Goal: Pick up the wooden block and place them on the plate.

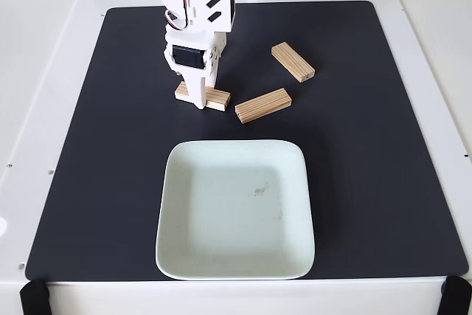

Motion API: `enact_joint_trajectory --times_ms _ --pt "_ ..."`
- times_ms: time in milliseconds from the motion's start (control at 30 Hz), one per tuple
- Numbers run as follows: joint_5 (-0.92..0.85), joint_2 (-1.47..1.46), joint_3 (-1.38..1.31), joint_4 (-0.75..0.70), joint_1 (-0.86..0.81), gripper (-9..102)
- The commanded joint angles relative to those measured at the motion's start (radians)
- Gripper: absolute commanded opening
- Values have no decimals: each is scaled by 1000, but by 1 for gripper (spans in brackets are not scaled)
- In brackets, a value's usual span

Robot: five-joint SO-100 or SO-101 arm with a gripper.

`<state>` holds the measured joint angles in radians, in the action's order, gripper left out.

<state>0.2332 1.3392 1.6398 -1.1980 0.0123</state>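
Observation:
Three wooden blocks lie on the black mat in the fixed view. One block (pixel 220 99) lies under the white arm, and my gripper (pixel 199 98) points straight down over its middle. The near white finger (pixel 198 92) covers the block's centre and the other finger is hidden behind it, so the gap between the jaws cannot be seen. A second block (pixel 263 105) lies just to the right, angled. A third block (pixel 293 61) rests farther back on the right. The pale mint plate (pixel 181 182) sits nearer the front edge with nothing on it but a small grey smudge.
The black mat (pixel 376 182) covers most of the white table (pixel 37 71). The arm's base and cables stand at the back edge. Black clamps (pixel 33 296) hold the table's front corners.

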Motion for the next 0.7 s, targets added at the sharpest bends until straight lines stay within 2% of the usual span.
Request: enact_joint_trajectory --times_ms 0,333,467,667 --pt "-6 114 9 -17 0 -1" --pt "-313 614 184 2 38 -1" --pt "-324 561 107 141 48 -1" --pt "-322 233 -239 379 80 -1"
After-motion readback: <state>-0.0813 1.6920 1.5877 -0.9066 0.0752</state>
